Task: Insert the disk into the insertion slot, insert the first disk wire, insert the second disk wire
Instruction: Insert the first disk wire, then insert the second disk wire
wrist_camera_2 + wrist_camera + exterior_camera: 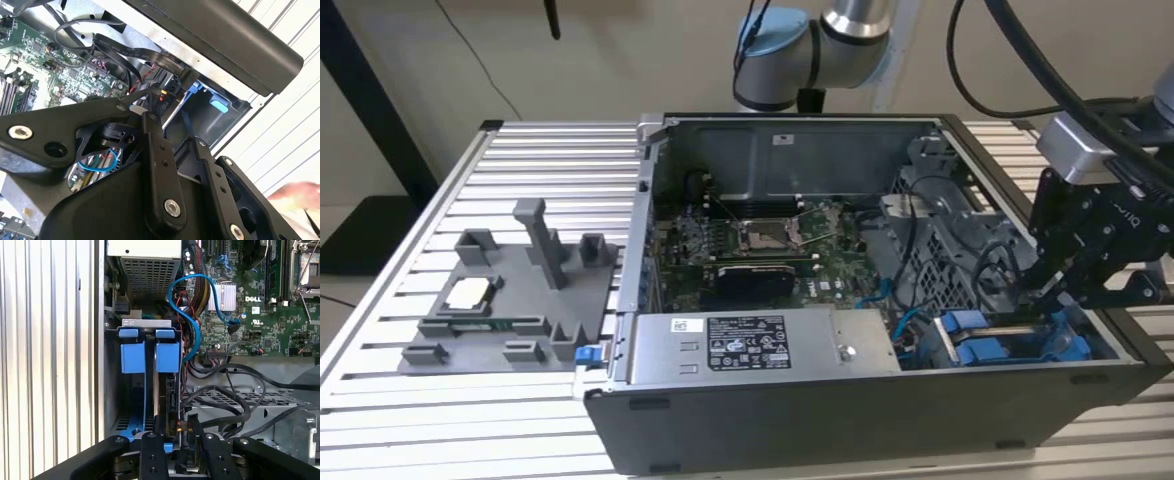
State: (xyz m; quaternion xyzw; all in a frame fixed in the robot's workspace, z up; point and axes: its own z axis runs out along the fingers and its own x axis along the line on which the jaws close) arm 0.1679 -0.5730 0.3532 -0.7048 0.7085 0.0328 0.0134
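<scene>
Tool (pixel 175 421) part open at wire connector (pixel 173 428), touching rear edge of seated disk (pixel 170 390); disk's long axis runs straight ahead.

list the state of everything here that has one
computer case, side panel off, open
power supply, mounted in the case
disk, on edge in the drive bay
end effector, part open at the black connector
black connector, not gripped, at the disk's end
</scene>
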